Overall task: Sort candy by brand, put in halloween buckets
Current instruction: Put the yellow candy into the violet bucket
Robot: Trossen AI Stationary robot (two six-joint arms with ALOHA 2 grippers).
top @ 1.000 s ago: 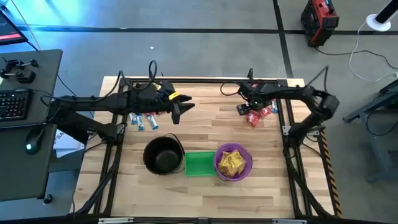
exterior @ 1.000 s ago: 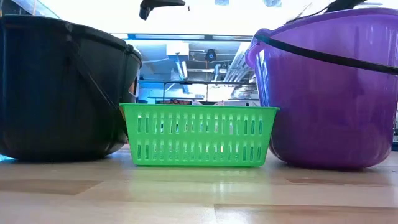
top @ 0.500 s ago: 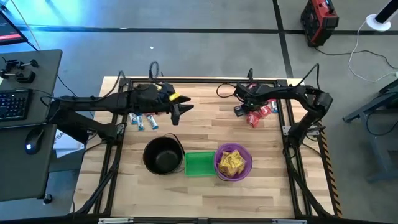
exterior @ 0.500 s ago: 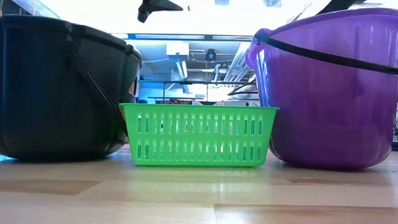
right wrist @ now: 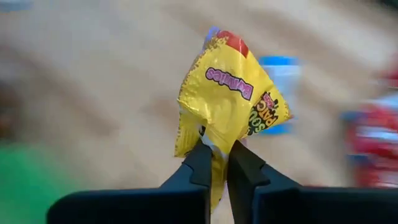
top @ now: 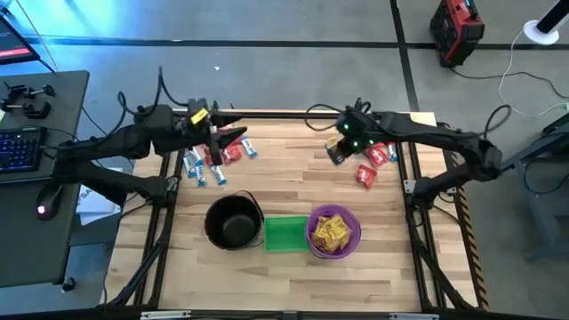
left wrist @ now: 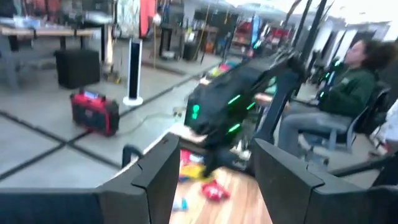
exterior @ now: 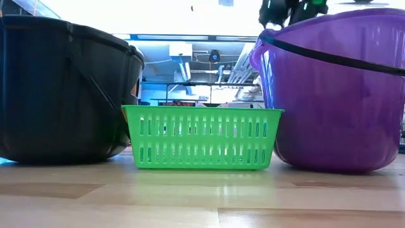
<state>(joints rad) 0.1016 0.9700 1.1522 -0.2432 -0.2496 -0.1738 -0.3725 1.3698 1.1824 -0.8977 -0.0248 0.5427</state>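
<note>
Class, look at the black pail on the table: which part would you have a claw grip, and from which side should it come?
Grip the black pail by its rim or its thin handle, coming from straight above: it stands upright with its mouth open upward, and the green basket crowds its side.

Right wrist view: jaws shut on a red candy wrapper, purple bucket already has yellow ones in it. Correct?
Not quite. The right wrist view shows the right gripper with its jaws shut on a yellow candy wrapper, not a red one. The rest holds: in the high view the purple bucket already has yellow candies in it.
</note>
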